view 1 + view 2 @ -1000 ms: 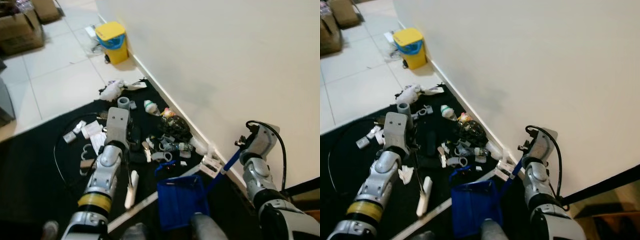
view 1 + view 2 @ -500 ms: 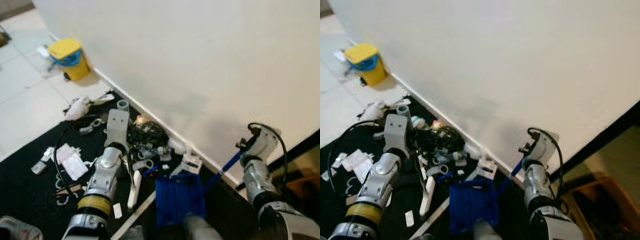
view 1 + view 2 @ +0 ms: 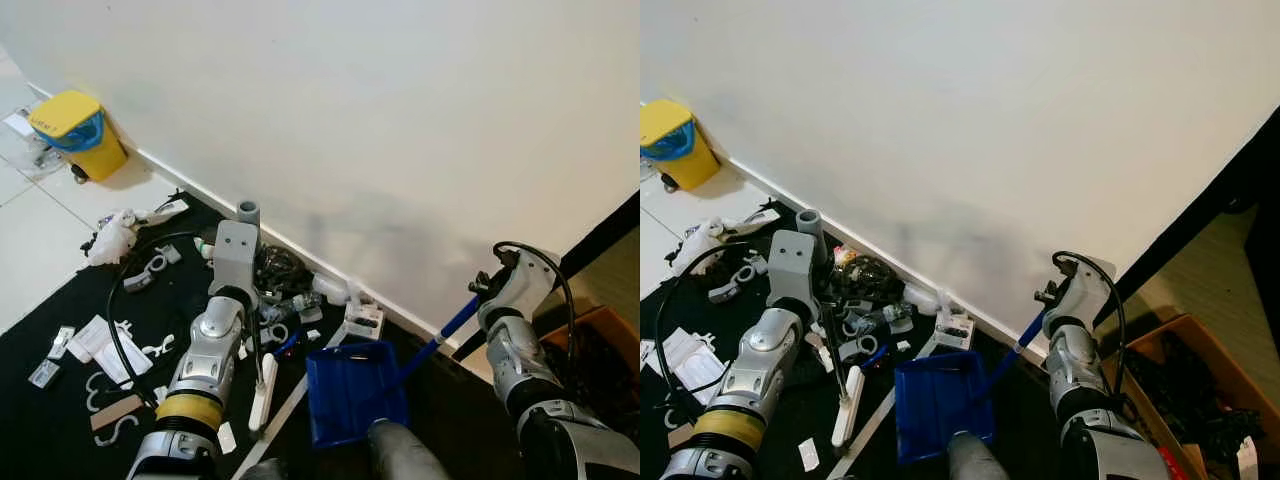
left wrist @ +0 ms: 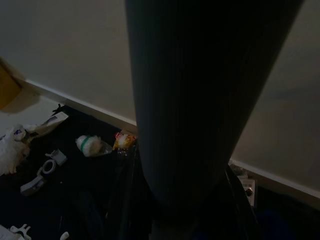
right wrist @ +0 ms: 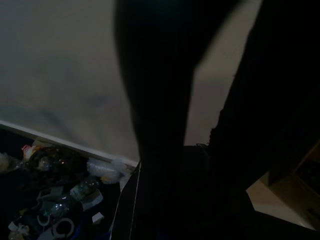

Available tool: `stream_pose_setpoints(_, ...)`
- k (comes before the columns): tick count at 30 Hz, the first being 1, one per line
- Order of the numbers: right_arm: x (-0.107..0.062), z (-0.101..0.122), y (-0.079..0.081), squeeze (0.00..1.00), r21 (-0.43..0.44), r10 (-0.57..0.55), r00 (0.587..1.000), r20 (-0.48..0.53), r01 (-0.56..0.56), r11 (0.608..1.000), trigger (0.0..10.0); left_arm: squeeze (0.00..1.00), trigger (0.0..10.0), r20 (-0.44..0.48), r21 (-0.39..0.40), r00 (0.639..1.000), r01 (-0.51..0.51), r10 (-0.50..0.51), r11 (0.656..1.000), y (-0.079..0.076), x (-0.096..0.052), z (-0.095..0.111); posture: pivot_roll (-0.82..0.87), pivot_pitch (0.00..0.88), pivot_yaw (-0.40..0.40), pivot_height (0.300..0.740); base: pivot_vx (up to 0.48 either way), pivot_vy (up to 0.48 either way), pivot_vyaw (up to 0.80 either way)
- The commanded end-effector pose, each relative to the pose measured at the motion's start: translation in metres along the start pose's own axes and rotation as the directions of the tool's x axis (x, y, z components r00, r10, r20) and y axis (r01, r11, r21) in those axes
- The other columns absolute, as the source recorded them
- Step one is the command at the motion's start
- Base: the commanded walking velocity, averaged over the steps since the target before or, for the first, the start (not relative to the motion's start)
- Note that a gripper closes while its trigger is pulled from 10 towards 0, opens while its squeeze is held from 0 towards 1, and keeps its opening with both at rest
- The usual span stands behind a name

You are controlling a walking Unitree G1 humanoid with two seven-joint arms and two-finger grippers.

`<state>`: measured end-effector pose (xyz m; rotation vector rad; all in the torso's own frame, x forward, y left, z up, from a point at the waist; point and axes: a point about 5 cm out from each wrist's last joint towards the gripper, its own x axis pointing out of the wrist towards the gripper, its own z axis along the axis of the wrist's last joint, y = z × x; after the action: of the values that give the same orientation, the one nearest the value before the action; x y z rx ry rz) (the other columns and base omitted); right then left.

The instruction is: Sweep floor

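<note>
left eye view – one blue dustpan (image 3: 352, 392), one yellow bin (image 3: 76, 134).

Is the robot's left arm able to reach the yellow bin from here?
Probably not. The yellow bin stands far along the wall, well beyond the left gripper, which is busy over the litter on the black mat.

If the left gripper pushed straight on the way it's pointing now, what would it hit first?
Probably the wall, well above the litter: the left gripper is high over the black mat and points nearly level toward the wall. Depth is unclear, so it's a rough call.
</note>
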<state>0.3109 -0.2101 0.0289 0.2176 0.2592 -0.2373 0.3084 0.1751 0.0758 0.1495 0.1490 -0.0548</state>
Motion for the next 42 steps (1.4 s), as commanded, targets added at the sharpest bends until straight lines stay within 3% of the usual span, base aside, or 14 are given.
stream_pose_setpoints(1, -0.0025, -0.0082, 0.0020, 0.00, 0.017, 0.012, 0.999, -0.038, -0.011, 1.000, 10.0, 0.00, 10.0, 0.001, 0.017, 1.000, -0.007, 0.007, 1.000, 0.0049, -0.0002, 0.0020, 0.05, 0.106, -0.008, 0.740, 0.000, 0.000, 0.00)
stream_pose_setpoints(7, -0.0045, -0.0128, -0.0014, 0.00, 0.005, 0.009, 0.998, -0.060, -0.009, 1.000, 10.0, 0.00, 10.0, -0.014, 0.015, 1.000, -0.009, 0.009, 1.000, 0.0029, -0.0048, -0.0035, 0.05, 0.106, -0.021, 0.740, 0.000, 0.000, 0.00)
stream_pose_setpoints(16, -0.0029, -0.0137, 0.0081, 0.00, 0.002, 0.039, 0.996, -0.084, -0.039, 0.999, 10.0, 0.00, 10.0, -0.039, -0.010, 0.998, -0.040, 0.040, 0.999, 0.0085, -0.0015, -0.0068, 0.04, 0.102, -0.016, 0.740, 0.000, 0.000, 0.00)
stream_pose_setpoints(34, -0.0055, -0.0177, 0.0001, 0.00, 0.014, 0.005, 0.995, -0.096, -0.004, 1.000, 10.0, 0.00, 10.0, -0.045, -0.022, 0.999, -0.032, 0.031, 0.999, 0.0089, -0.0003, -0.0040, 0.05, 0.111, -0.013, 0.740, 0.000, 0.000, 0.00)
stream_pose_setpoints(42, -0.0025, -0.0128, 0.0004, 0.00, 0.013, 0.007, 0.996, -0.091, -0.006, 1.000, 10.0, 0.00, 10.0, -0.035, -0.024, 0.999, -0.036, 0.035, 0.999, 0.0108, 0.0027, 0.0004, 0.05, 0.094, -0.021, 0.740, 0.000, 0.380, 0.00)
